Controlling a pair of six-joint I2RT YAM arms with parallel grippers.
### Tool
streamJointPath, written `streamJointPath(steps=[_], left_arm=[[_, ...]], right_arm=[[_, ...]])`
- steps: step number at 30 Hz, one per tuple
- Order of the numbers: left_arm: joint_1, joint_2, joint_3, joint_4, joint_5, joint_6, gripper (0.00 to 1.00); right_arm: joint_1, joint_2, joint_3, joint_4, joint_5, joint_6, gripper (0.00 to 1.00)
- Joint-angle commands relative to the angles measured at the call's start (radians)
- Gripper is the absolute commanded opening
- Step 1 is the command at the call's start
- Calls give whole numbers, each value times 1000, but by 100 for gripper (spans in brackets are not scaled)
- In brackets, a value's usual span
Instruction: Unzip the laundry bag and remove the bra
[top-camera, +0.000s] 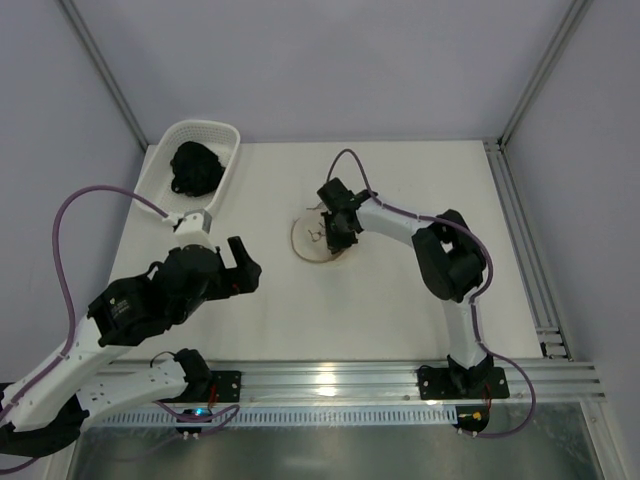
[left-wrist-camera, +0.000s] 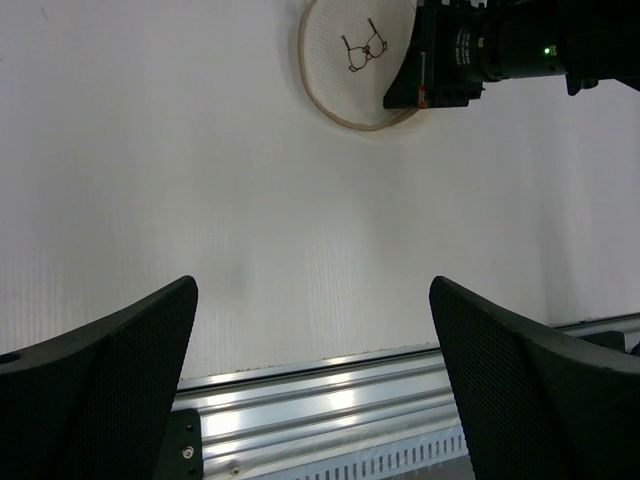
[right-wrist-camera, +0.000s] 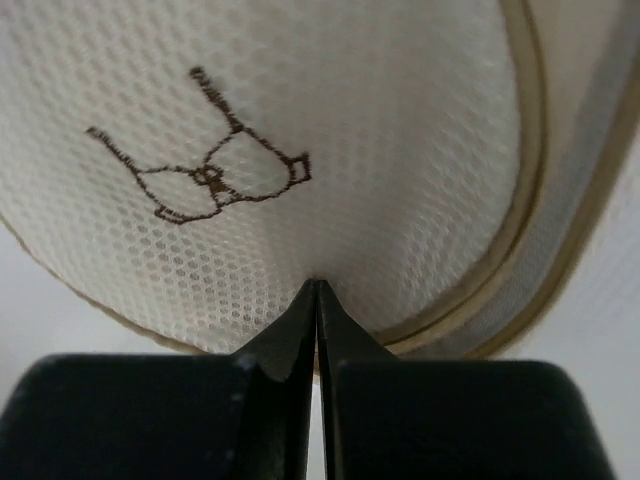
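White mesh marks the bag (top-camera: 312, 243), which from above lies flat on the bench (top-camera: 390, 310) directly beneath the right claw (top-camera: 336, 236), its round outline showing on that claw's left. The left claw (top-camera: 245, 265) hangs well apart, with the bag ahead of it and to its right. Beyond it on its left stands a basket (top-camera: 228, 135) holding a dark cloth (top-camera: 195, 168); whether that is the bra I cannot tell. Seen from the left wrist, this claw's fingers (left-wrist-camera: 110, 370) are spread wide with nothing between them, probably kept ready to take the zipper. The bag lies far ahead, its right edge hidden by the other arm's black wrist, and an aluminium rail (left-wrist-camera: 330, 400) runs just below the fingertips. Seen from the right wrist, the fingers (right-wrist-camera: 290, 340) are pressed together with no gap, and the tips seem to pinch a fold of mesh. The tan zipper rim (right-wrist-camera: 530, 190) curves close on their right and a stitched bra emblem (right-wrist-camera: 210, 170) sits above and left. That pinch near the rim likely steadies or lifts the pouch. No puller shows, nor whether the zip is open. The bench is matte white and faintly ribbed, enclosed by pale grey walls (top-camera: 300, 60) with metal posts.
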Motion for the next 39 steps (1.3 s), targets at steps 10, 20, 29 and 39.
streamJointPath(steps=[10, 20, 29, 39], left_arm=[[2, -11, 2, 18, 0, -21, 99], [2, 3, -11, 38, 45, -21, 99], [2, -25, -63, 127, 157, -1, 100], [2, -69, -86, 210, 229, 36, 100]], right_arm=[[-371, 12, -11, -50, 137, 92, 4], [-643, 63, 195, -118, 66, 110, 4], [-873, 314, 683, -332, 127, 41, 4], [-1037, 266, 740, -202, 109, 23, 4]])
